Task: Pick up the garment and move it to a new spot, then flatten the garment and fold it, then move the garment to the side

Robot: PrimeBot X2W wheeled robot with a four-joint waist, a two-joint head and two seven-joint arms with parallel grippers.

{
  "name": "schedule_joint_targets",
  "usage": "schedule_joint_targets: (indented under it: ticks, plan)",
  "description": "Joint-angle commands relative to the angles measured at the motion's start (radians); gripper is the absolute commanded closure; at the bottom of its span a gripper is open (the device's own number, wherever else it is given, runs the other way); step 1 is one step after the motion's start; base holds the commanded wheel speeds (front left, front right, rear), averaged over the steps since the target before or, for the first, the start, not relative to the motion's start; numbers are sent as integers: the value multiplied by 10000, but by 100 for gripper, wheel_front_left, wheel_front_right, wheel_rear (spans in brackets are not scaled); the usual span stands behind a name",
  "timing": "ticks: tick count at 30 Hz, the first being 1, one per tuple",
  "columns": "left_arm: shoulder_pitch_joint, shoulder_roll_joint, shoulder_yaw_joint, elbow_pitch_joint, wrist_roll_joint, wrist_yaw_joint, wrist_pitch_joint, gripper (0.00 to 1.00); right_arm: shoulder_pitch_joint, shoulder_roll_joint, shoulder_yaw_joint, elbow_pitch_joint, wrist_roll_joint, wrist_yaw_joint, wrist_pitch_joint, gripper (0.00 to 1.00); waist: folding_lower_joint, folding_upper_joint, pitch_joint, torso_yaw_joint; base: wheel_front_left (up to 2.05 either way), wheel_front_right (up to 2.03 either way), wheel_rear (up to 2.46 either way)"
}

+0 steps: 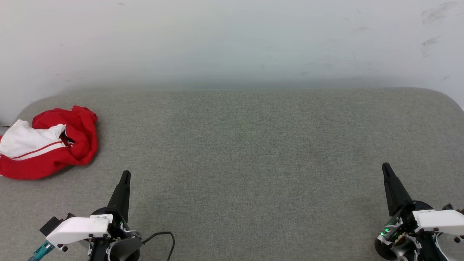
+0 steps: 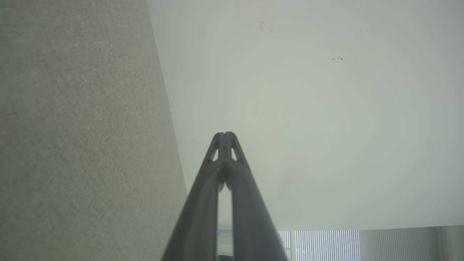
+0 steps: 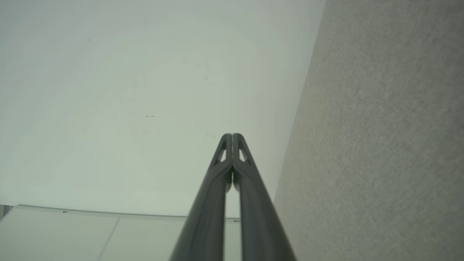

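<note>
left gripper (image 1: 125,176) low in the head view at about 7 o'clock, dark fingers pressed together into one point aimed toward 12, empty. white wrist housing (image 1: 78,229) behind it, a teal connector (image 1: 40,251) sticking out at the bottom edge. a black cable (image 1: 167,238) loops on the fabric just to the 3 o'clock side of that wrist. right gripper (image 1: 386,168) at about 4 o'clock, also closed tip to tip, empty, leaning slightly toward 11; green lights glow at its base (image 1: 387,230). left wrist view: both fingers (image 2: 203,203) meet at the tip. right wrist view: same, fingers (image 3: 210,203) touching at the end. both grippers hover over or rest on a grey fabric surface (image 1: 239,152) with rounded far corners (contact with it can't be judged). the two grippers sit well apart, bare fabric between them. the garment (image 1: 47,145) lies at 9 o'clock in the head view, near the left edge of the surface, crumpled in a heap: red cloth with a white panel on top and a thin red stripe through the white. it's beyond the left gripper toward 10 o'clock, apart from it, not touched. part of it is cut off by the picture's edge. past the surface at 12 o'clock, a pale wall (image 1: 232,43) with faint scuffs at upper right (image 1: 435,14).
</note>
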Motion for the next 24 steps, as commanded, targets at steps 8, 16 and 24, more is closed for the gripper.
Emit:
schedule_joint_targets:
  ticks: [8,16,24]
  plan:
    - [-77,-24,25,-4,21,-25,47,100,-124,33,-1,6,-52,-3,14,100,0,0,0,0,0,0,0]
    - [-77,-24,23,-4,22,-25,46,100,-124,33,1,6,-52,-3,13,100,0,0,0,0,0,0,0]
    - [-77,-24,20,-5,19,-25,45,100,-124,33,1,6,-51,-3,12,100,0,0,0,0,0,0,0]
